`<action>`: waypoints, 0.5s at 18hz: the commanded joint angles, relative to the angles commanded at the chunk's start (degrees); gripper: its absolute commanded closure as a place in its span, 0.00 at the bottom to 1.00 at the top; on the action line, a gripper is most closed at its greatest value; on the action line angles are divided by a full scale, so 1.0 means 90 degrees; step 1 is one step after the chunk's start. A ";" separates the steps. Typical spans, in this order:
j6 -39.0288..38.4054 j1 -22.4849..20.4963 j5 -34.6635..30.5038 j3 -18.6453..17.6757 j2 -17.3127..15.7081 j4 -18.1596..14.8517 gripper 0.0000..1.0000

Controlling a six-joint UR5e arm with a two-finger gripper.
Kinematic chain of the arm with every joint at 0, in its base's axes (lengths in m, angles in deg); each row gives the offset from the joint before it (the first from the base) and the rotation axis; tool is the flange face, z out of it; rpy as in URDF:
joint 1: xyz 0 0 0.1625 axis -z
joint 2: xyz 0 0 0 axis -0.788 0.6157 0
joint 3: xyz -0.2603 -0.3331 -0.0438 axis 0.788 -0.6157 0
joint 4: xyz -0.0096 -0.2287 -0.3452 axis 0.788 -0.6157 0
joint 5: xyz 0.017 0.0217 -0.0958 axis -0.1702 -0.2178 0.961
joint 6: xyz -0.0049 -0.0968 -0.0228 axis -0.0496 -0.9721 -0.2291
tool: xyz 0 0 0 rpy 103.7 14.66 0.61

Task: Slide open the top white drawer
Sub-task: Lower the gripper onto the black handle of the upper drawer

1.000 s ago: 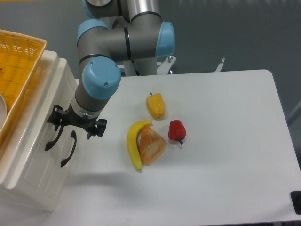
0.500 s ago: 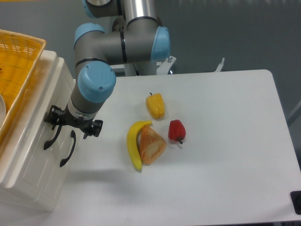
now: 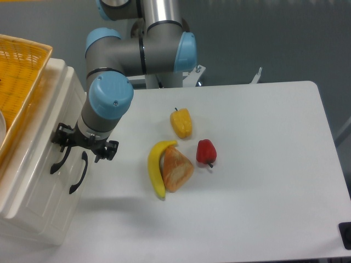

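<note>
White table (image 3: 263,181), grey wall behind. Far left: top white drawer (image 3: 33,159) in cabinet, under yellow basket (image 3: 19,82). Its black handle (image 3: 58,160) sits just left of end effector (image 3: 83,146); fingers seemingly apart around handle, not gripping. Pull direction: rightward, out of cabinet.

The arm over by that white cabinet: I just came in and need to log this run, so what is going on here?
The robot arm has its gripper right at the front of the white cabinet, by the black handle of the top white drawer. The fingers are not gripping the handle. The drawer looks shut. A yellow wicker basket sits on the cabinet. On the table lie a banana, bread, a yellow pepper and a red pepper, all untouched.
</note>
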 joint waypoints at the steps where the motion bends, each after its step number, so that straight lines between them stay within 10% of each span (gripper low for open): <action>1: 0.0019 0.0000 0.0000 0.0000 -0.0010 0.0000 0.22; 9: 0.0098 0.0039 0.0010 0.0000 -0.0049 0.0010 0.32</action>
